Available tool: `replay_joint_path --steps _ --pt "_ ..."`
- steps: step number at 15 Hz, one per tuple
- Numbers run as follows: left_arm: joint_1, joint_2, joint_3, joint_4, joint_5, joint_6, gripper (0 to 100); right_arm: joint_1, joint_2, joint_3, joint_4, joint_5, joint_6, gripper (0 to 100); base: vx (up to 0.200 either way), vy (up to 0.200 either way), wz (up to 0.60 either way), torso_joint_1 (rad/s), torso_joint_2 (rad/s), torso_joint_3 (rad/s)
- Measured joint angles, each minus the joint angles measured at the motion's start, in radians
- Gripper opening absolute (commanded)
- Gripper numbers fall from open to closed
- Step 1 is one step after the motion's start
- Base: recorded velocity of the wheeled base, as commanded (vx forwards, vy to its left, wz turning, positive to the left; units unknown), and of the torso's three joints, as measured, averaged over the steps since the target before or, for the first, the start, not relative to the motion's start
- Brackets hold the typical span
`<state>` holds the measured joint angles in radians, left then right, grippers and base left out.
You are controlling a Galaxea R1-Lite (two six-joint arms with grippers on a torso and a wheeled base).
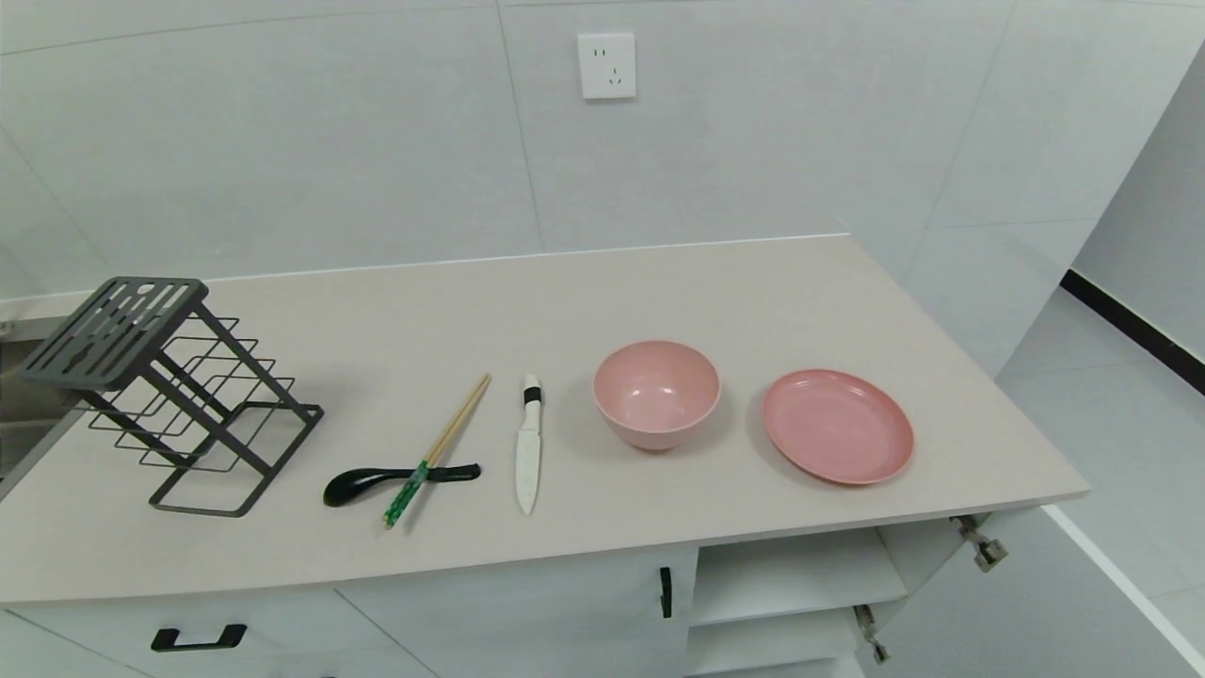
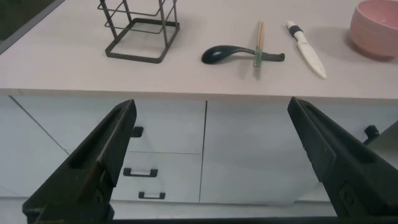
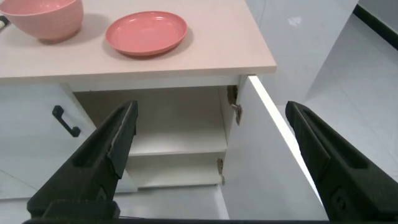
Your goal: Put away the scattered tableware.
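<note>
Nothing is being carried yet, so the task looks to be at its opening step. The left gripper (image 2: 211, 107) is hanging in front of the cabinet drawers below the surface's (image 1: 753, 292) front edge, its jaws standing wide apart and empty. The right gripper (image 3: 211, 111) is hanging before the open cabinet (image 1: 791, 570) under the front right corner, its jaws likewise wide and empty.

The tableware is lying in a row along the front edge. The black wire rack (image 1: 160, 395) is standing at the left end. Beside it the black spoon (image 1: 377, 482) is lying with the chopsticks (image 1: 442, 447) crossing over its handle. The white knife (image 1: 529, 452) is lying just past them, blade pointing toward the front edge. The pink bowl (image 1: 656, 391) is sitting upright near the middle, and the pink plate (image 1: 838, 426) is resting toward the right end, apart from the bowl.

The next move is probably calling for an arm to rise above the front edge and come down on one piece. The plate and bowl are sitting nearest the right gripper and the cabinet's shelves. The chopsticks would likely need lifting before the spoon.
</note>
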<state>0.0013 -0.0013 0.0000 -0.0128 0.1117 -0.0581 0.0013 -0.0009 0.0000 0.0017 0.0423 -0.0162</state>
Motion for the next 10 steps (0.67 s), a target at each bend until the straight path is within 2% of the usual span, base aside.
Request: replay_joint_path --steps 1,4,10 --pt "0.000 0.000 0.000 0.000 0.000 0.000 100 0.000 0.000 0.000 0.000 0.000 0.000 100 0.000 0.000 0.00 0.000 0.00 0.000" --pt "0.000 0.000 0.000 0.000 0.000 0.000 100 0.000 0.000 0.000 0.000 0.000 0.000 100 0.200 0.000 0.00 0.002 0.00 0.002" --pt "0.000 0.000 0.000 -0.001 0.000 -0.001 100 0.000 0.000 0.000 0.000 0.000 0.000 100 0.000 0.000 0.00 0.000 0.00 0.000"
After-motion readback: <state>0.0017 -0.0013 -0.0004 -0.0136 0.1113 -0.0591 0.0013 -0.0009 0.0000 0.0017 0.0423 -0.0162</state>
